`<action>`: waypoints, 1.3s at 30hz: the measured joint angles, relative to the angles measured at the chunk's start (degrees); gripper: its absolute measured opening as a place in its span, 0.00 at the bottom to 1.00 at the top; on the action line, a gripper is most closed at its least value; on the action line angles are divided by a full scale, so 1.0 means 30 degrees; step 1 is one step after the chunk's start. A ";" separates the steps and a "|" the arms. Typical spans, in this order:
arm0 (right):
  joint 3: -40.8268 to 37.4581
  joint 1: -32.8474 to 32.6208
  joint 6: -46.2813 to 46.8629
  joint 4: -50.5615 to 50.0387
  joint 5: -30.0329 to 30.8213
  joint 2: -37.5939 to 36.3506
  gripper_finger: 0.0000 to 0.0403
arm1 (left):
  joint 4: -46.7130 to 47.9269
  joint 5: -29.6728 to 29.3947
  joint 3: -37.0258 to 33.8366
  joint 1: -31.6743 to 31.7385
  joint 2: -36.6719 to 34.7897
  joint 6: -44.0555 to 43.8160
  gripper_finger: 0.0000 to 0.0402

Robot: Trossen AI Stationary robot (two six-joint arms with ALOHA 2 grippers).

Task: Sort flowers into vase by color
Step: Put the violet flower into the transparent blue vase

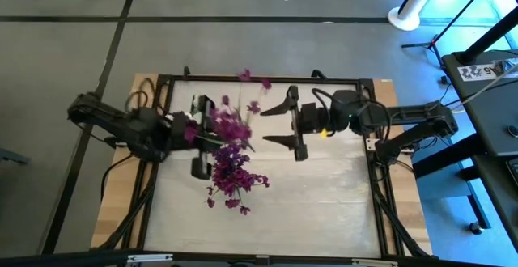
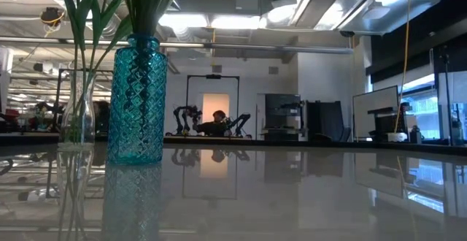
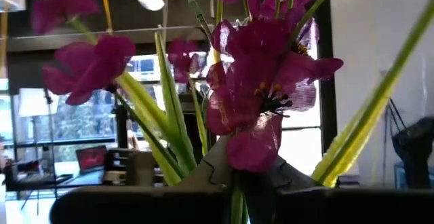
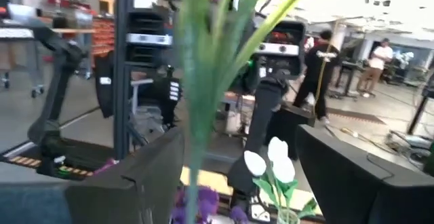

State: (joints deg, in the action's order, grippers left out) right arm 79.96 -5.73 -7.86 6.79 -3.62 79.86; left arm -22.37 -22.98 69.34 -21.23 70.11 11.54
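The left gripper point(image 1: 197, 131), fingers closed on a purple sprig point(image 1: 231, 125), should release only once the open right gripper point(image 1: 279, 125) closes squarely.

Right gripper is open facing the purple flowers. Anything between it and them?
Nothing visible. In the high view the right gripper stands open beside the purple flowers, with bare table between them. The left gripper is shut on those flowers from the opposite side, so it does not block the approach.
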 joint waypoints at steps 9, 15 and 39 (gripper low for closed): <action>-0.0041 -0.0512 0.2186 0.0878 -0.1107 0.1395 0.69 | -0.1547 0.1643 -0.0007 0.0257 0.2158 0.0797 0.03; -0.0042 -0.0614 0.2831 0.1171 -0.1609 0.1579 0.64 | -0.1478 0.1645 -0.0007 0.0335 0.2375 0.0829 0.03; -0.0013 -0.0745 0.1181 0.0389 -0.4537 0.1434 0.73 | -0.0575 0.1305 0.0015 0.0174 0.2286 0.1203 0.03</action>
State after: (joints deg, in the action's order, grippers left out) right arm 79.92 -7.97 -4.31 7.95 -17.23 84.16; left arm -24.10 -19.07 69.38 -20.71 76.96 15.15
